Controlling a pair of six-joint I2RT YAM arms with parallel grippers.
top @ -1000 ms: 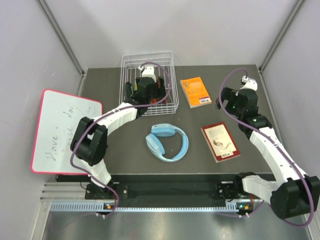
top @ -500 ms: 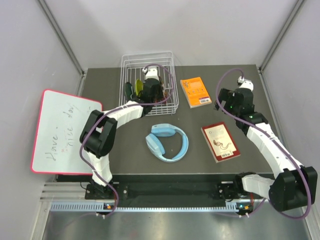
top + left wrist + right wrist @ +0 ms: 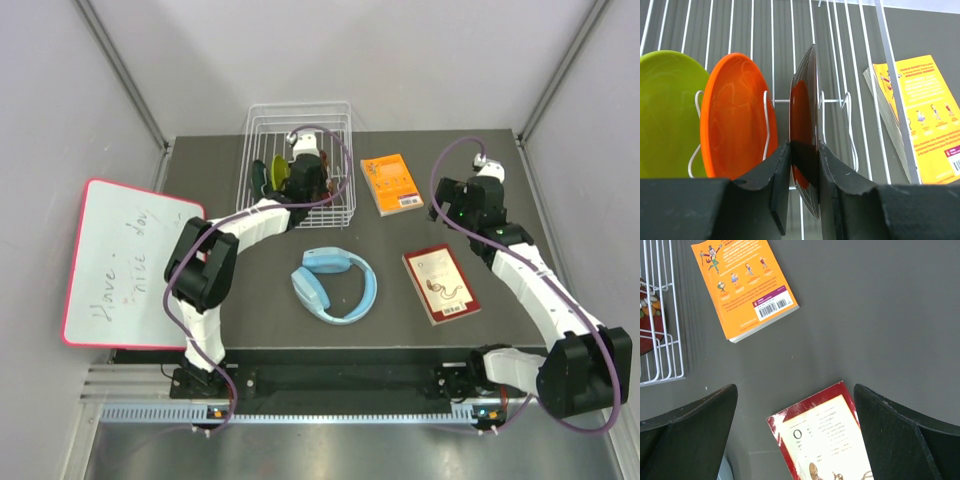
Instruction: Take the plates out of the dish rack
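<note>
My left gripper (image 3: 805,148) is clamped on the near rim of the dark red plate (image 3: 806,90) — it stands upright in the dish rack (image 3: 300,108), just beside the orange plate (image 3: 735,115) and the lime green plate (image 3: 665,110). My right gripper (image 3: 795,392) hangs wide open above the red book (image 3: 825,440).

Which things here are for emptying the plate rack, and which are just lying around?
For the job:
dish rack
dark red plate, pinched by the left hand
orange plate
lime green plate

Just lying about:
orange book
red book
blue headphones
whiteboard
</note>
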